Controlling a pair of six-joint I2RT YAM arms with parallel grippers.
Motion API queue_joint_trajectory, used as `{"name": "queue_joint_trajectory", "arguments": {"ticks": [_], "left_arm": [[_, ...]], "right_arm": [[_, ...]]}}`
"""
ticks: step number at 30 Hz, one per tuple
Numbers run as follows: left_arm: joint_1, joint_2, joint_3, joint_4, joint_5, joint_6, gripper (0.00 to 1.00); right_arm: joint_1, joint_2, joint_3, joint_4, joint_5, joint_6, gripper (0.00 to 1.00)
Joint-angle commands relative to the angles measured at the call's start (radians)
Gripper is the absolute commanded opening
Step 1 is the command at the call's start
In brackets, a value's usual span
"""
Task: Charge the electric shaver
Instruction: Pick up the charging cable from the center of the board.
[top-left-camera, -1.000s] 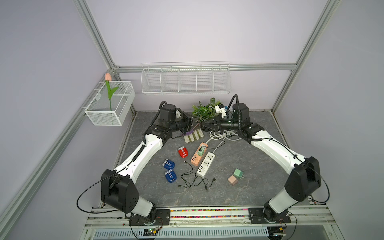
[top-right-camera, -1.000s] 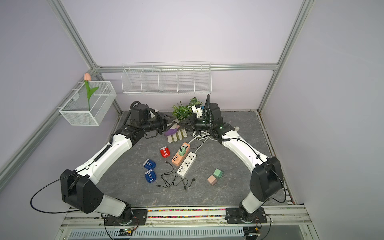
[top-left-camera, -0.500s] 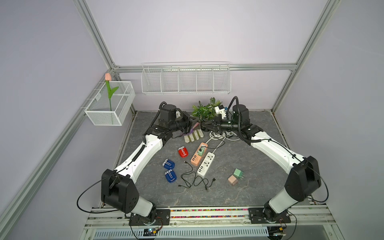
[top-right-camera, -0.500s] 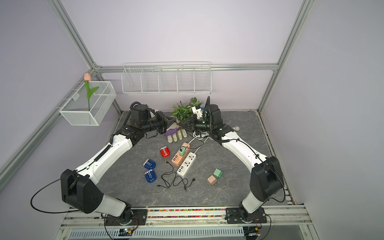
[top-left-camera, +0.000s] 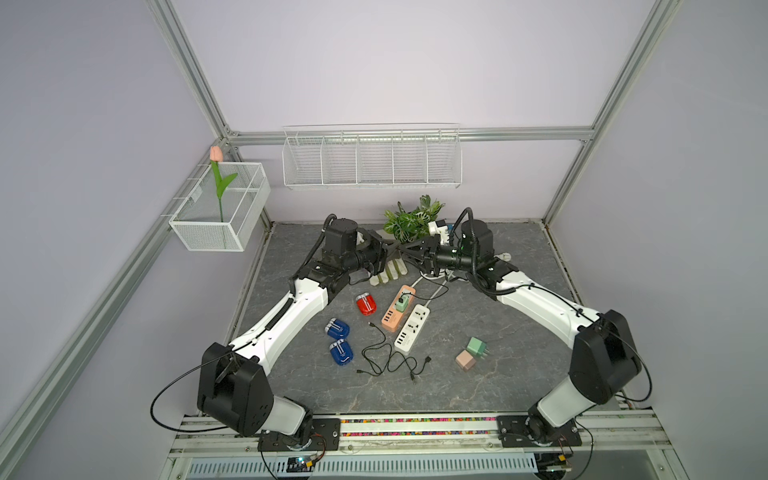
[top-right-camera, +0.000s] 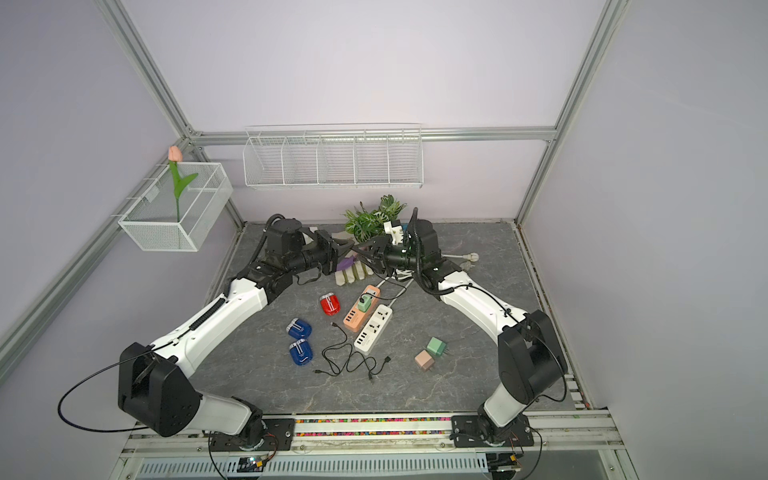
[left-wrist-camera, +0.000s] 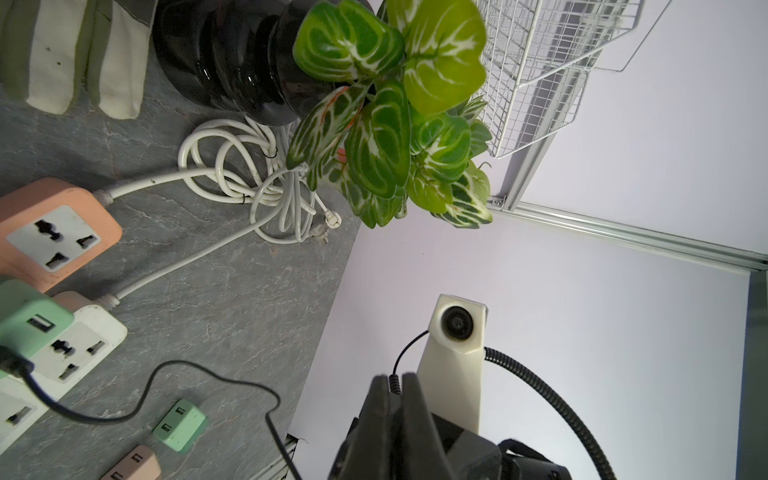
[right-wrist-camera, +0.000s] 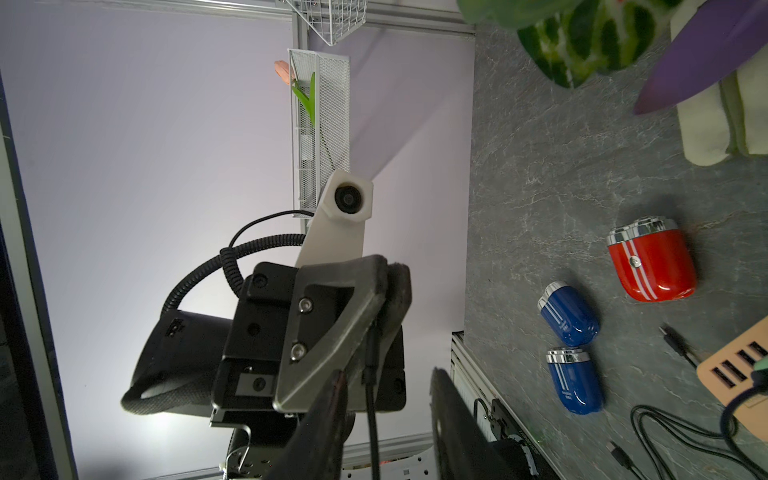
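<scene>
Three electric shavers lie on the grey table: a red one (top-left-camera: 366, 304) (right-wrist-camera: 650, 266) and two blue ones (top-left-camera: 337, 328) (top-left-camera: 341, 352). A green adapter (top-left-camera: 403, 301) sits in the orange power strip (top-left-camera: 392, 318), and a thin black cable (left-wrist-camera: 145, 395) runs from it. Both grippers meet in the air in front of the plant. My left gripper (top-left-camera: 392, 247) (left-wrist-camera: 394, 380) is shut on that cable's plug end. My right gripper (top-left-camera: 409, 249) (right-wrist-camera: 388, 376) faces it with jaws apart; the cable (right-wrist-camera: 370, 399) hangs loose between its fingers.
A potted plant (top-left-camera: 411, 216) stands just behind the grippers, with folded striped cloths (top-left-camera: 388, 272) below them. A white power strip (top-left-camera: 411, 328), a second loose black cable (top-left-camera: 386, 363), a green cube charger (top-left-camera: 476, 347) and a pink one (top-left-camera: 465, 360) lie nearer the front. White cord coils (left-wrist-camera: 249, 178) by the pot.
My left gripper has closed on the cable's plug end. My right gripper, shut until a moment ago, has opened and let go of the cable.
</scene>
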Motion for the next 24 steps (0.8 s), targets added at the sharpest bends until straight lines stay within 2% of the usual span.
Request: {"name": "queue_joint_trajectory", "arguments": {"ticks": [1,8,17,24], "left_arm": [[-0.003,-0.027,-0.010,0.043,-0.031,-0.031,0.00],[-0.012,-0.025,-0.017,0.047,-0.041,-0.028,0.00],[-0.016,-0.016,-0.014,0.055,-0.042,-0.028,0.00],[-0.023,-0.008,-0.013,0.059,-0.044,-0.028,0.00]], "right_arm": [[0.000,-0.003,-0.012,0.124,0.035,0.093,0.33],[0.003,0.020,-0.004,0.168,0.038,0.168,0.21],[0.009,0.031,-0.013,0.157,0.043,0.190,0.25],[0.012,0.053,0.006,0.158,0.055,0.203,0.19]]}}
